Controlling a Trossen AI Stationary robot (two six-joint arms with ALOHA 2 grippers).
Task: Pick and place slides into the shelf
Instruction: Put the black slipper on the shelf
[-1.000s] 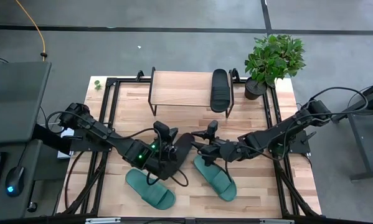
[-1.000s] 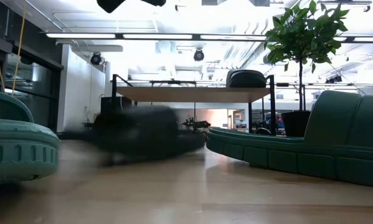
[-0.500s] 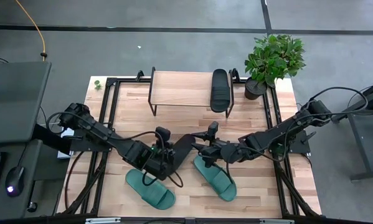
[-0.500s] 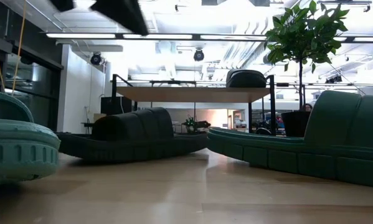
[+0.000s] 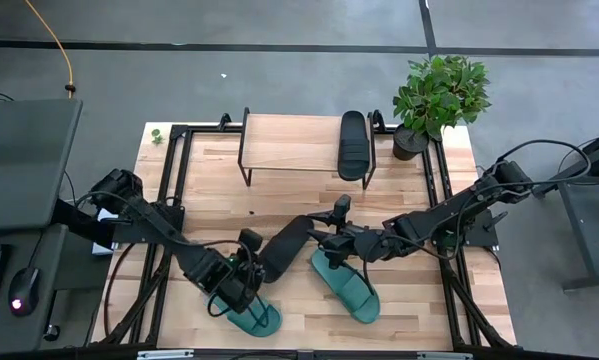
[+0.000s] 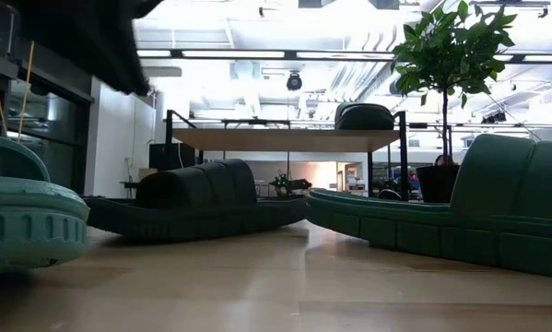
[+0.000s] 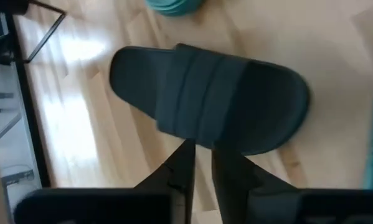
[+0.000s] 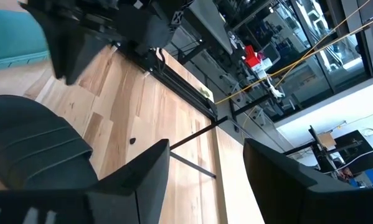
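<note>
One black slide (image 5: 284,248) lies flat on its sole mid-table, also seen in the low view (image 6: 193,198) and the left wrist view (image 7: 211,102). A second black slide (image 5: 353,145) rests on the shelf (image 5: 289,140). Two teal slides lie near the near edge, one on the left (image 5: 247,312) and one on the right (image 5: 344,285). My left gripper (image 5: 251,275) is shut, just on the near side of the black slide and low at the left teal one. My right gripper (image 5: 324,235) is open at the black slide's right end, above the right teal slide.
A potted plant (image 5: 434,100) stands at the far right corner beside the shelf. Black frame rails (image 5: 174,200) run along the table's left and right sides. Bare wood lies between the shelf and the slides.
My left gripper has drawn back from the black slide toward the near edge and has come down at the left teal slide. The black slide, blurred in motion a second ago, has lain flat and still on the table since.
</note>
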